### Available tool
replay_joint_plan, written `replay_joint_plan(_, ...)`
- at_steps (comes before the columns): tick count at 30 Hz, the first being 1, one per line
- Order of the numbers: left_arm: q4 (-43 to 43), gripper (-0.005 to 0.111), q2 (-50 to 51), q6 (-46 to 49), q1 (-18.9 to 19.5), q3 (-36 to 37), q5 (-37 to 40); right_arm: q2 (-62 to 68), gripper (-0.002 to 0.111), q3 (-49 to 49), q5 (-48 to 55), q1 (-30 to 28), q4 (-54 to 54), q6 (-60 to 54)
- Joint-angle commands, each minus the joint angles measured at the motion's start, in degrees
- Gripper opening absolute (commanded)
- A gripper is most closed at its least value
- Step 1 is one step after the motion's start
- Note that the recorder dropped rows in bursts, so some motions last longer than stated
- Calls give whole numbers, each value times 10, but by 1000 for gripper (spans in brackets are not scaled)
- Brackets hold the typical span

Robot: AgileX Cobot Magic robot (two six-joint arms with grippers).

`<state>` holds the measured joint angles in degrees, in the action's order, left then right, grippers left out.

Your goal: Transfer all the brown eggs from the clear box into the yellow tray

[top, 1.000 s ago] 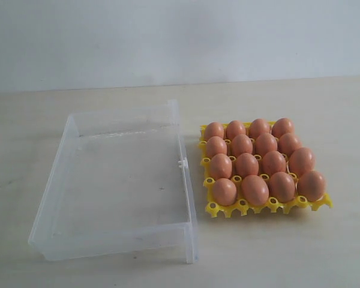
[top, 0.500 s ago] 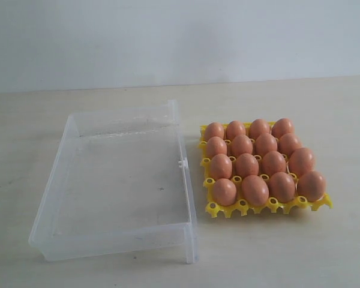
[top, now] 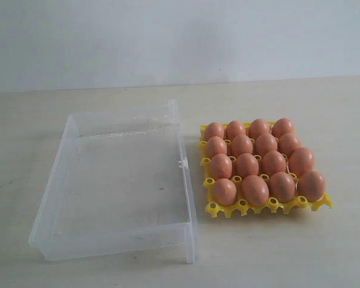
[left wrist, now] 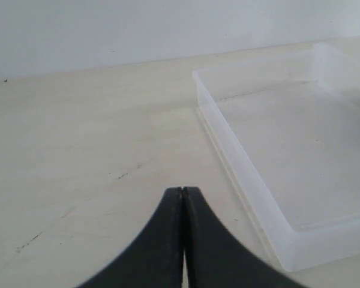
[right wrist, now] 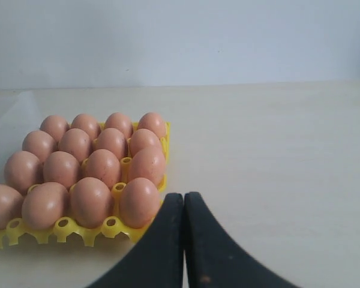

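Several brown eggs point(top: 255, 189) point(right wrist: 91, 201) fill the yellow tray point(top: 269, 207) point(right wrist: 60, 231), which stands on the table to the right of the clear box point(top: 117, 240) point(left wrist: 288, 252). No egg lies in the clear box. Neither arm shows in the exterior view. My left gripper point(left wrist: 183, 191) is shut with nothing in it, over bare table beside the box's wall. My right gripper point(right wrist: 183, 197) is also shut and holds nothing; it hangs well above the table, with the tray ahead and to its left.
The pale wooden table point(top: 288, 258) runs back to a white wall point(top: 180, 36). A small clasp point(top: 182, 163) juts from the box wall that faces the tray.
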<state>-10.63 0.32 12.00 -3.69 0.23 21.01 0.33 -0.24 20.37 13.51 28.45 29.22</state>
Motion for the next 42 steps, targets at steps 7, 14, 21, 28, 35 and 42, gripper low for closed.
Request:
replay_joint_plan(7,-3,0,-3,0,-2,-2,-6,-3,0,2,-10,-1,-11,-1)
replay_joint_plan(14,-3,0,-3,0,-2,-2,-6,-3,0,2,-22,-1,-8,-2)
replay_joint_plan(21,-3,0,-3,0,-2,-2,-6,-3,0,2,-50,-1,41,58)
replay_joint_plan(28,-3,0,-3,0,-2,-2,-6,-3,0,2,-47,-1,-141,-36)
replay_joint_plan(35,-3,0,-3,0,-2,-2,-6,-3,0,2,-55,-1,-327,-238)
replay_joint_plan(42,-3,0,-3,0,-2,-2,-6,-3,0,2,-36,-1,-275,-216)
